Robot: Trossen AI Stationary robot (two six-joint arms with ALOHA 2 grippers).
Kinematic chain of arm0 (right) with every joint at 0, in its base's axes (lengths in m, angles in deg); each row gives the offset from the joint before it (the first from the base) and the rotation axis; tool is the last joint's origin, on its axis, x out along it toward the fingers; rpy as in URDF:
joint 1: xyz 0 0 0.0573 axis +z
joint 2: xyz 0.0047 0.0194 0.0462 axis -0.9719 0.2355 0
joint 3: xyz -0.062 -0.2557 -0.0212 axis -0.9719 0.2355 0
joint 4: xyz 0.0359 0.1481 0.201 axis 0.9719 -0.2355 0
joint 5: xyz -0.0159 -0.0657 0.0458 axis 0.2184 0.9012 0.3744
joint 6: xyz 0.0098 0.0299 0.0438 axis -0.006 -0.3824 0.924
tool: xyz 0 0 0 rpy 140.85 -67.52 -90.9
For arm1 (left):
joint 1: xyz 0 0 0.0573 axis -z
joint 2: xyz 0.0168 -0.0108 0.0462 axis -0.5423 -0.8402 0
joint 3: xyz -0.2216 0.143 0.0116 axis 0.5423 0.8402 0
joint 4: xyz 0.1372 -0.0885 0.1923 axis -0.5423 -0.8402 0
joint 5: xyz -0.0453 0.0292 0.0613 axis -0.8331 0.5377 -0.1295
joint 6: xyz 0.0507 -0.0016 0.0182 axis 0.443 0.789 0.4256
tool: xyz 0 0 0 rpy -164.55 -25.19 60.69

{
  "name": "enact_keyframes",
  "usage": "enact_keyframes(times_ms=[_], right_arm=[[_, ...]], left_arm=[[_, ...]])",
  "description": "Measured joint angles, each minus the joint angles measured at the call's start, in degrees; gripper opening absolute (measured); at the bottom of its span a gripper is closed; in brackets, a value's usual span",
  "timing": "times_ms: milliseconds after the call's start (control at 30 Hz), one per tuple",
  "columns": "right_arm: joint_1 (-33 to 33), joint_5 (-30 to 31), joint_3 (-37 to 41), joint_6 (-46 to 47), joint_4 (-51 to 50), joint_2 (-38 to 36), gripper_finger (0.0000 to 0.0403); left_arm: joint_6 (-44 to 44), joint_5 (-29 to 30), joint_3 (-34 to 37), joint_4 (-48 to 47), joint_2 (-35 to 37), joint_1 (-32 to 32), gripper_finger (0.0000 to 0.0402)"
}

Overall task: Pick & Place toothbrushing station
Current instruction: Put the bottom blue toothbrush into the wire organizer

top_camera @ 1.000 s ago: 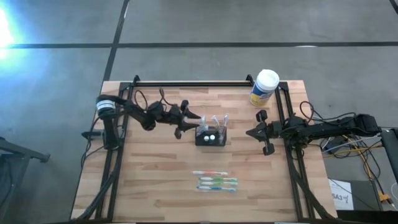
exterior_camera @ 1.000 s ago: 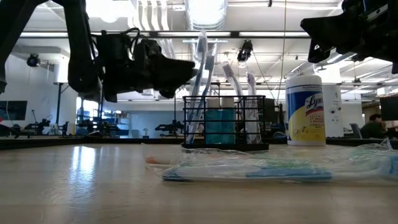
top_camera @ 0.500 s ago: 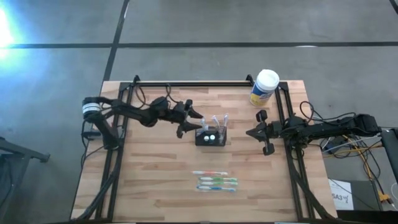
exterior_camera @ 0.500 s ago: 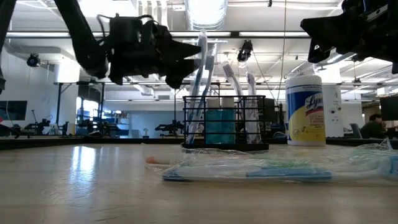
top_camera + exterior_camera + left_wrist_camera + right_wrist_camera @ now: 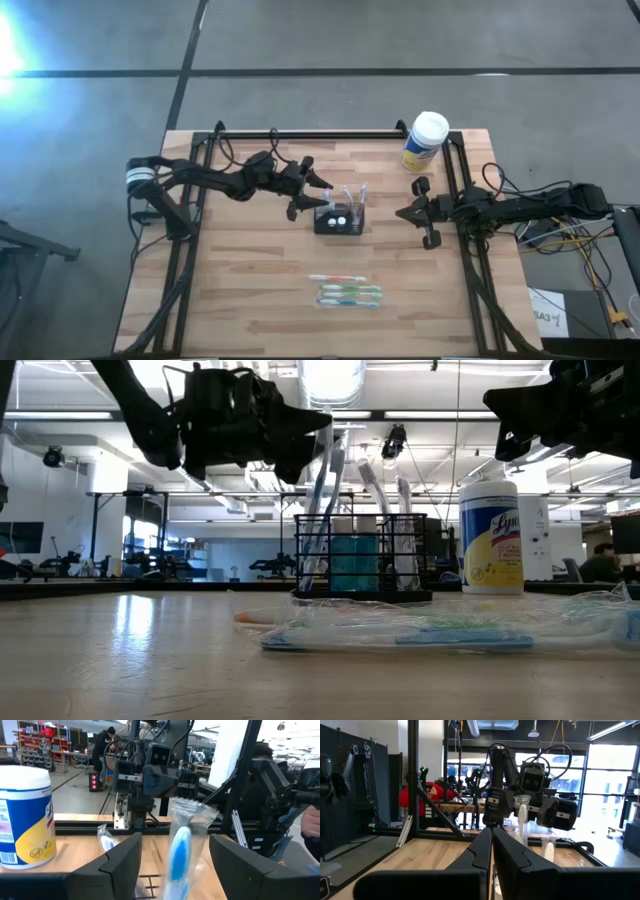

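Note:
The toothbrushing station, a small black mesh caddy, stands on its base on the wooden table and also shows in the low view. Wrapped toothbrushes stand upright in it. My left gripper is open, raised just left of the caddy at the height of the brush tops. In the left wrist view its fingers stand on either side of a blue wrapped toothbrush without touching it. My right gripper is shut and empty, raised right of the caddy.
A yellow canister with a white lid stands at the far right. Several wrapped toothbrushes lie flat on the table near the front. A black frame rail runs along the far edge.
My left gripper has risen and moved a little toward the caddy, coming level with the tops of the standing toothbrushes. The caddy and my right arm have kept still.

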Motion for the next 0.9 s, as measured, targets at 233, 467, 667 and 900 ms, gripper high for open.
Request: enact_keyframes(times_ms=[233, 467, 667, 900], right_arm=[[0.0, 0.0, 0.0, -0.1, 0.0, 0.0, 0.0013], [0.0, 0.8, 0.0, -0.2, 0.3, 0.0, 0.0013], [0.0, 0.9, 0.0, -0.3, 0.3, 0.0, 0.0013], [0.0, 0.9, 0.0, -0.3, 0.3, 0.0, 0.0013]], left_arm=[[-0.6, 0.0, 0.0, -1.3, 0.8, 0.0, 0.0216], [-0.1, -0.1, 0.0, -3.1, 0.8, 0.0, 0.0125], [1.6, -1.0, 0.0, -4.3, 0.7, 0.0, 0.0021], [3.0, -1.0, 0.0, -3.7, 0.7, 0.0, 0.0023]])
